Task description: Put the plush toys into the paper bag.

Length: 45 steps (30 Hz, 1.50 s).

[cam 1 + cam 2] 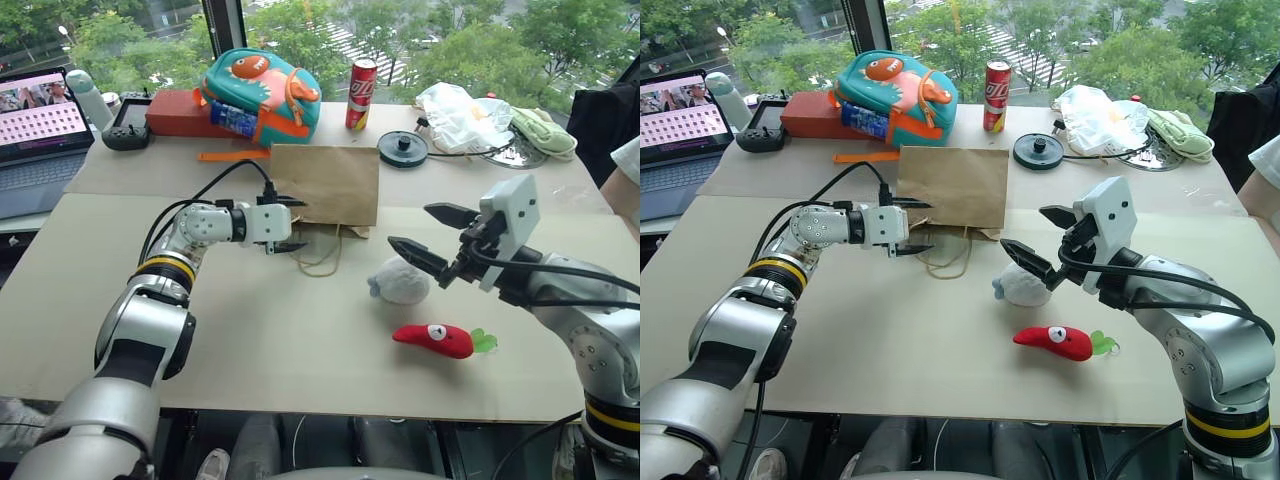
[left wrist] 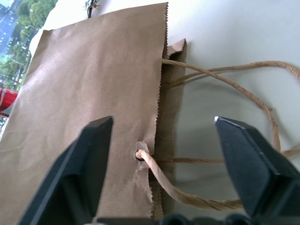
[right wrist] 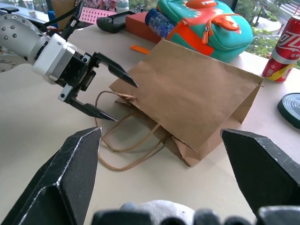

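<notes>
Bag (image 1: 325,183): you see it lying flat on the table (image 1: 250,340), mouth toward you, twine handles (image 1: 322,258) spilling out in front; inside hidden.
Left claw (image 1: 291,224): spread at the bag's mouth edge, one finger above the paper, one below by the handles — you cannot tell if either touches.
Right claw (image 1: 423,235): wide apart, holding nothing, raised over the grey ball (image 1: 399,281); its lower finger covers part of the ball.
Chili (image 1: 434,340): on the table just beside the ball, nearer you, leaves pointing right.
Backpack (image 1: 262,93): behind the bag, by a can (image 1: 361,94).
Right edge: a person's sleeve (image 1: 630,160), cut off.
</notes>
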Each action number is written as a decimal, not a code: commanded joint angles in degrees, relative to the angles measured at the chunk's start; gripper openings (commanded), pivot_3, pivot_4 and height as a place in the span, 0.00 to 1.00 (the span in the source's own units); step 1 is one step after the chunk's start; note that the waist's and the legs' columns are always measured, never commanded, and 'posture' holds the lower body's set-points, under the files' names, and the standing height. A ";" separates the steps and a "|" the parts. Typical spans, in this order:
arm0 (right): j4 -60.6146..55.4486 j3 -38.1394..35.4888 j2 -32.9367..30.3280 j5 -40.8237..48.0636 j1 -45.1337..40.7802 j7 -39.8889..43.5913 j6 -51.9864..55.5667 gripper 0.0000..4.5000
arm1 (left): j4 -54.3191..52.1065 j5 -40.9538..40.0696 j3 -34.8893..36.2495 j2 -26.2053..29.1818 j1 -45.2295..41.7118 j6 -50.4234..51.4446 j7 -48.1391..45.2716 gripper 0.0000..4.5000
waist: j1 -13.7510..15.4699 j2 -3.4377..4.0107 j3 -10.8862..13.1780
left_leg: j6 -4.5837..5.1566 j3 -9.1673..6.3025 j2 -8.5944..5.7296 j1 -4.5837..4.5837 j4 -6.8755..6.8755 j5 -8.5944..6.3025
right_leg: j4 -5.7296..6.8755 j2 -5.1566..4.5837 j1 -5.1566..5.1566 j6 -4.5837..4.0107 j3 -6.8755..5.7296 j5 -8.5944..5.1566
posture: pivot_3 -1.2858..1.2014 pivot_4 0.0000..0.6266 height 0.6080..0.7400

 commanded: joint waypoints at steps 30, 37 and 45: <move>-1.83 3.23 3.05 -3.01 0.84 -2.85 -1.94 1.00 | -23.93 -22.17 12.48 1.42 4.18 20.61 -19.37 0.01 | -0.14 0.02 -0.01 | 0.00 -0.06 0.02 0.00 0.08 0.00 | 0.19 0.01 0.02 0.00 -0.05 0.00 | 0.52 0.24 0.91; -0.97 5.07 5.65 -4.58 0.26 -3.20 -2.99 1.00 | -22.65 -22.52 13.85 5.04 5.25 27.51 -19.98 0.01 | -0.37 0.03 -0.01 | 0.00 -0.11 0.11 0.08 0.23 0.00 | 0.23 0.13 0.07 0.00 -0.05 0.00 | 0.52 0.24 0.91; -1.10 5.47 6.17 -5.71 0.49 -2.00 -3.62 1.00 | -6.62 -14.31 9.54 6.54 0.27 19.10 -21.57 0.26 | -0.04 0.03 -0.01 | 0.01 -0.12 0.11 0.19 0.23 0.00 | 0.18 0.15 0.21 -0.01 -0.05 0.00 | 0.52 0.24 0.91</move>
